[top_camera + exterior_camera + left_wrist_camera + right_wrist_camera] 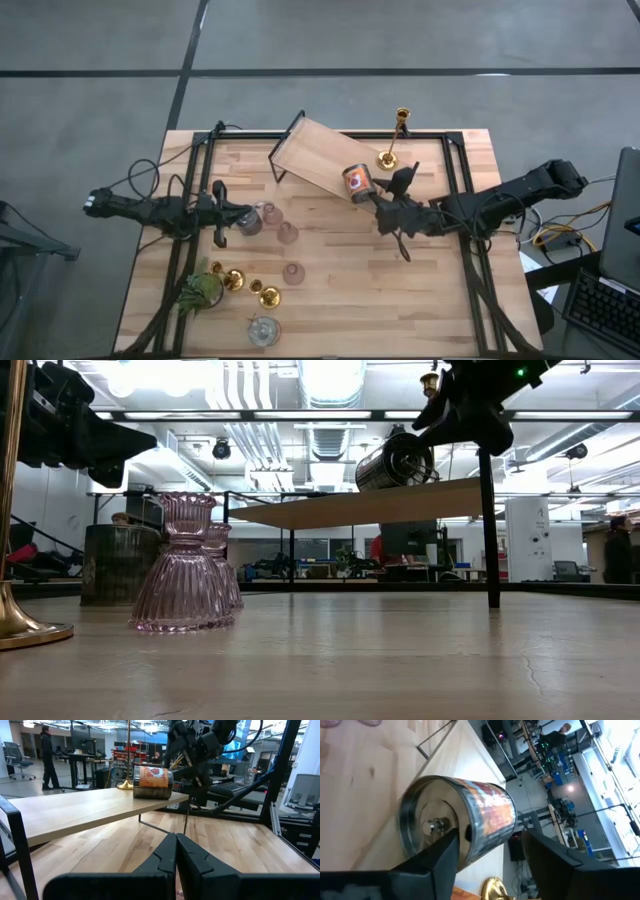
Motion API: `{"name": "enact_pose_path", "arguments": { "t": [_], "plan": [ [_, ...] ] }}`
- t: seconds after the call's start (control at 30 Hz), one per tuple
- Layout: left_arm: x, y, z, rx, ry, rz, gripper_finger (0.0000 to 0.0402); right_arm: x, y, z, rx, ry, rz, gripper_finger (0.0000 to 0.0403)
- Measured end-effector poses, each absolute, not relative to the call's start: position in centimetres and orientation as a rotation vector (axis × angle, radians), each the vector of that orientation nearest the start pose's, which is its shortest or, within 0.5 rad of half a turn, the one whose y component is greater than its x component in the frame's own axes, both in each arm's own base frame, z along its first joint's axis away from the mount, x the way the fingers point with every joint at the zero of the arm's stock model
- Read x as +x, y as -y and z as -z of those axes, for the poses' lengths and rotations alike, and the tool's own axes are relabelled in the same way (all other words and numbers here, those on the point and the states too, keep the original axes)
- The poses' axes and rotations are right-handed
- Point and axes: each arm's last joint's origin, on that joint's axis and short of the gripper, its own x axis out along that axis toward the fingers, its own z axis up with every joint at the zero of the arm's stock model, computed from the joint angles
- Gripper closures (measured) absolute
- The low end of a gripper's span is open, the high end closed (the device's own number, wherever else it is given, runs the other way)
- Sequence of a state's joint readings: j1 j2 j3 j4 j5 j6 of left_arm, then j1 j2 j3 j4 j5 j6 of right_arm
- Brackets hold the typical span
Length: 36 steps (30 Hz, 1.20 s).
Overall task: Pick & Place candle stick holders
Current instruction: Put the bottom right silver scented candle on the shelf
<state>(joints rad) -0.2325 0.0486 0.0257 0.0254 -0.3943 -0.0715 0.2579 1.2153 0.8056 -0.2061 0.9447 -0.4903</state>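
A squat silvery holder is seen lying on its side at the edge of the raised wooden shelf, centre of the high view. The right gripper is at one end of it, fingers part open. The left gripper, fingers pressed together, is seen at centre left, beside the pink cups. A gold candlestick stands at upper centre-right.

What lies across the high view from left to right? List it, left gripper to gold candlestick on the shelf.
Left gripper → silvery-glass holder → pink glass cup → orange-labelled silvery holder on the shelf edge → gold candlestick on the wooden shelf.
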Motion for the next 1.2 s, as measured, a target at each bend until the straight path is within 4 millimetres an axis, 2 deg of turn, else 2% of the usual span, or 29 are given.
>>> {"name": "enact_pose_path", "arguments": {
  "t": [0.47, 0.83, 1.2],
  "plan": [
    [9.7, 1.15, -17.1, -0.072, 0.008, -0.162, 0.039, 24.56, -3.1, -25.69, -0.801, -0.7, 0.501, 0.0287],
    [9.71, 1.15, -17.09, -0.072, 0.008, -0.162, 0.039, 24.56, -3.09, -25.7, -0.798, -0.699, 0.507, 0.0384],
    [9.71, 1.15, -17.1, -0.072, 0.008, -0.162, 0.039, 24.56, -3.09, -25.69, -0.766, -0.688, 0.514, 0.0395]
  ]
}}
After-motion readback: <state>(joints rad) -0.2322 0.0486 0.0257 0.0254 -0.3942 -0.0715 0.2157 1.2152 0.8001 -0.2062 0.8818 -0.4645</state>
